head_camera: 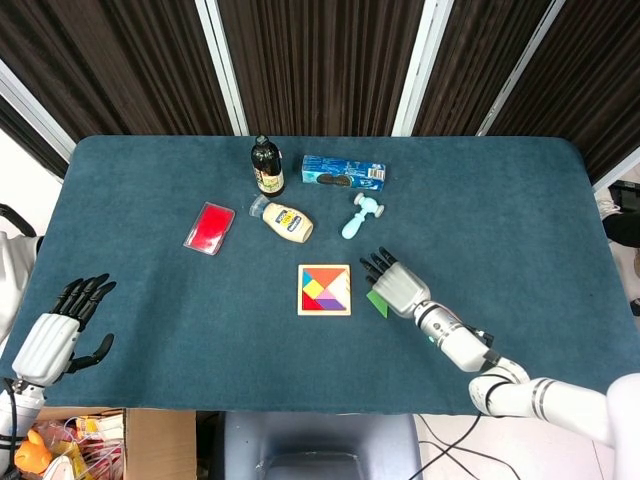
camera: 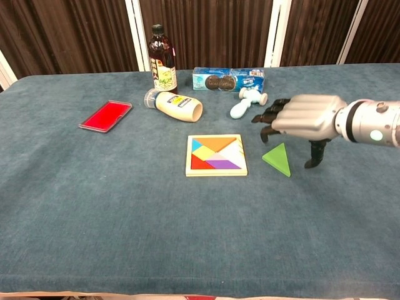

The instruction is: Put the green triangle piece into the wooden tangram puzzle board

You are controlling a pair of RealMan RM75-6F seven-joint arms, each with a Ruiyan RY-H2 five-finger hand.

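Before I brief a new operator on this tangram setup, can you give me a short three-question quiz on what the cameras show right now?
1. True or false: the right hand already grips the green triangle piece.
2. Which side of the wooden tangram puzzle board is the triangle on in the chest view? A) left B) right C) on top of it
3. Fill in: the mayonnaise bottle lies on its ____, next to the upright dark bottle.

Key:
1. False; the hand hovers above the triangle with fingers spread.
2. B
3. side
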